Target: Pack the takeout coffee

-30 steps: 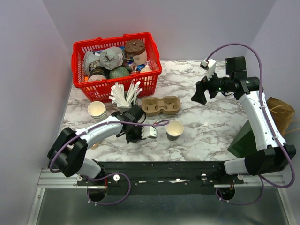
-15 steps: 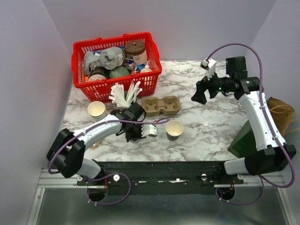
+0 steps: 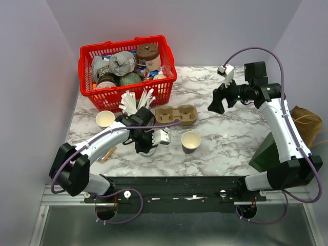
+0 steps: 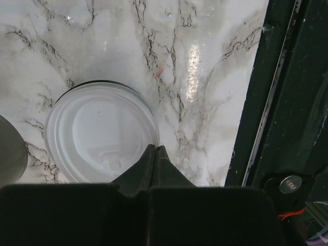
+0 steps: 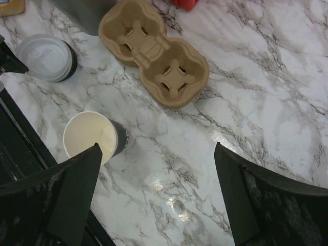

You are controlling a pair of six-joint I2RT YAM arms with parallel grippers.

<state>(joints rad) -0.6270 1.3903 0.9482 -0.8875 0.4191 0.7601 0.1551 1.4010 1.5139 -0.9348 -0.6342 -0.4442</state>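
Since we have left gripper (image 4: pixel 155 149) shut at rim of lid (image 4: pixel 97 133), grip unclear | cup (image 3: pixel 190 141) near, rightward | right gripper (image 5: pixel 157 148) agape, empty, far.

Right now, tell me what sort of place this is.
Probably a staged takeout-coffee packing bench, not a real café: a cardboard cup carrier, an open paper cup and a bundle of white straws or stirrers sit on a marble-patterned table, walled in by plain panels.
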